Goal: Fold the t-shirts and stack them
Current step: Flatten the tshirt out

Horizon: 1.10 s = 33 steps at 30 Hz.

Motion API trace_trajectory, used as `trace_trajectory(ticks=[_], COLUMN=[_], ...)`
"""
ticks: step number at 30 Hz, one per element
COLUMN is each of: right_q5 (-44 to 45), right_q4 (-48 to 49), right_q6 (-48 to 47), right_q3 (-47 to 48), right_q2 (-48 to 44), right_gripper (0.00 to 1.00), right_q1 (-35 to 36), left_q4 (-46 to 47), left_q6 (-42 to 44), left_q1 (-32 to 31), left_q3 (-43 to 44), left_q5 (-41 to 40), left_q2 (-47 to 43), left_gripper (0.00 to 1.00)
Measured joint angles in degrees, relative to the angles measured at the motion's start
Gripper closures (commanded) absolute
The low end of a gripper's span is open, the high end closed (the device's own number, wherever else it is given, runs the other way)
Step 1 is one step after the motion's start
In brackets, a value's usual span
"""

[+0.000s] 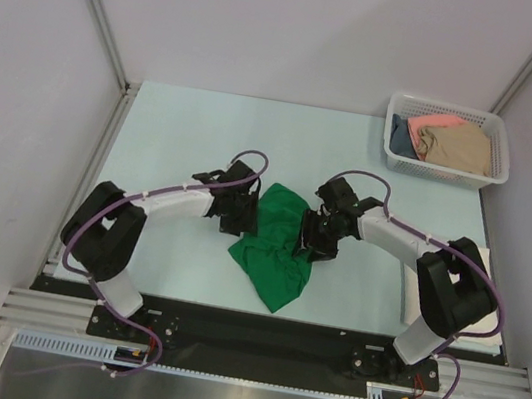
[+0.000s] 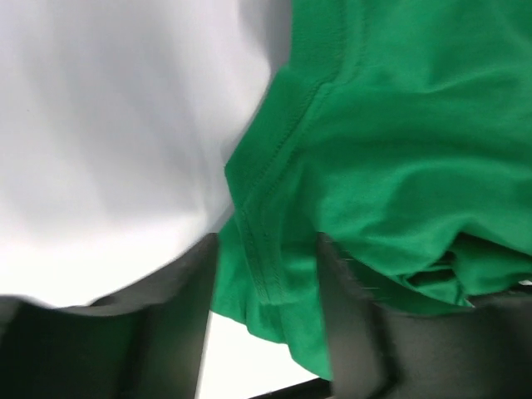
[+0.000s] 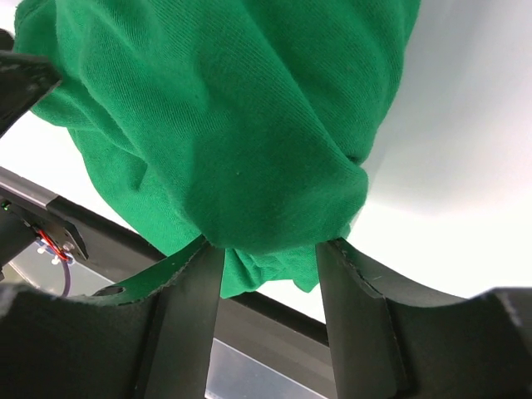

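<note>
We find the green t-shirt (image 1: pixel 275 244) crumpled at the centre of the table (image 1: pixel 185 136), between the two arms; its lower point trails toward the bottom edge of the frame. The left gripper (image 1: pixel 241 218) sits at the shirt's left border; in the left wrist view a stitched hem of the green t-shirt (image 2: pixel 391 166) runs between the fingers (image 2: pixel 349 316), and we cannot tell whether they pinch it. The right gripper (image 1: pixel 318 240) meets the shirt's right border; in the right wrist view its jaws are closing on a gathered bunch of green cloth (image 3: pixel 241 141). At upper right the white mesh basket (image 1: pixel 452 109) holds a salmon-pink shirt (image 1: pixel 435 121), a tan shirt (image 1: pixel 462 148) and a dark blue shirt (image 1: pixel 400 138); a cream-white cloth (image 1: pixel 411 293) lies under the right arm at lower right.
</note>
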Motion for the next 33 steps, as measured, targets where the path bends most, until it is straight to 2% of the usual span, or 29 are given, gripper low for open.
trace_trajectory(ticks=[5, 7, 8, 9, 10, 11, 12, 17, 23, 27, 28, 33], right_q5=[0.00, 0.07, 0.13, 0.17, 0.20, 0.22, 0.22, 0.42, -0.13, -2.32, -2.45, 0.50], right_q4=[0.00, 0.00, 0.00, 0.00, 0.00, -0.02, -0.02, -1.51, -3.69, 1.79, 3.61, 8.35], right_q6=[-0.15, -0.20, -0.22, -0.39, -0.55, -0.59, -0.74, -1.55, -1.55, 0.04, 0.24, 0.37], right_q3=[0.00, 0.00, 0.00, 0.00, 0.00, 0.04, 0.07, 1.99, 7.54, 10.32, 11.34, 19.82], right_q2=[0.00, 0.00, 0.00, 0.00, 0.00, 0.00, 0.00, 0.04, -5.29, -15.43, -18.23, -22.91], right_gripper=[0.57, 0.61, 0.69, 0.74, 0.79, 0.92, 0.99, 1.00, 1.00, 1.00, 1.00, 1.00], right_q1=[-0.11, -0.11, -0.11, -0.11, -0.11, -0.11, -0.11, -0.09, 3.10, 10.60, 14.29, 28.09], left_q4=[-0.13, -0.13, -0.13, -0.55, -1.07, -1.84, -2.62, -6.69, -12.35, -14.49, -15.04, -20.72], left_q6=[-0.15, -0.09, -0.02, 0.07, 0.46, 0.72, 1.07, 3.87, 11.52, 20.02, 21.66, 28.50], left_q1=[0.00, -0.02, -0.02, -0.02, -0.02, -0.02, -0.07, -0.11, -0.42, -1.03, -1.03, -1.11], left_q3=[0.24, 0.79, 1.05, 1.64, 2.40, 3.39, 4.33, 11.04, 22.05, 29.51, 31.04, 44.61], left_q5=[1.03, 1.03, 0.92, 0.52, 0.31, -0.33, -0.87, -5.09, -12.63, -14.51, -15.04, -15.78], left_q2=[1.90, 1.86, 1.79, 1.70, 1.49, 1.11, 0.66, -5.64, -20.61, -32.79, -35.41, -45.77], left_gripper=[0.68, 0.85, 0.95, 1.00, 1.00, 1.00, 1.00, 1.00, 1.00, 1.00, 1.00, 1.00])
